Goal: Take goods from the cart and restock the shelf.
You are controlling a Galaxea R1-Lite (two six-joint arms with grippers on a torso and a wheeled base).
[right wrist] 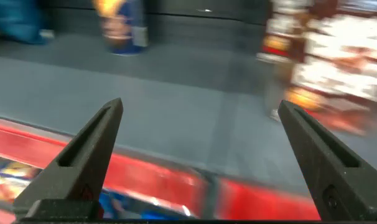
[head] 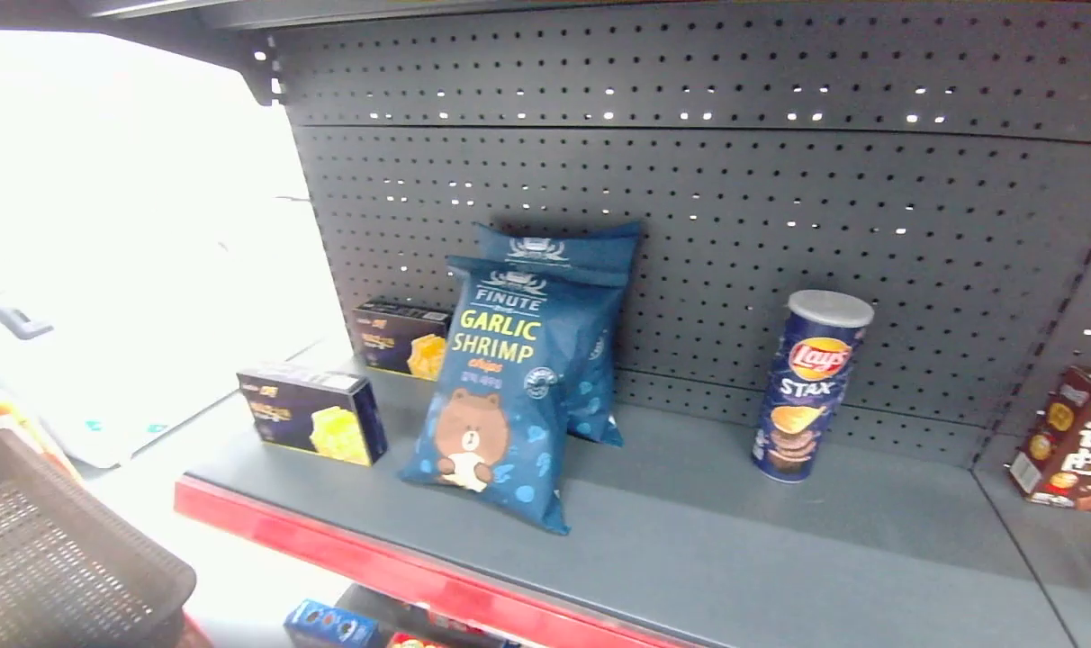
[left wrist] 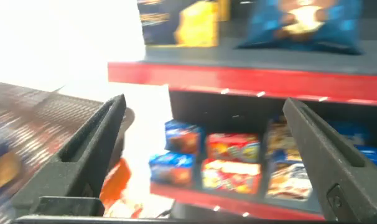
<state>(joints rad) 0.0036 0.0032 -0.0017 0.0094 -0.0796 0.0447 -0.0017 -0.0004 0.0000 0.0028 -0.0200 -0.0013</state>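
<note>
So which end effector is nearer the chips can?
Right. The right end effector is before the shelf edge, the can beyond it; the left end effector is below, towards the yellow box.

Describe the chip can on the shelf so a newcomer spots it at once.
Start at the grey shelf with the red front edge. Right of the two blue bags, the can stands upright by itself near the pegboard. It is the only cylinder there, dark blue with a grey lid; its neighbours are bags and boxes.
</note>
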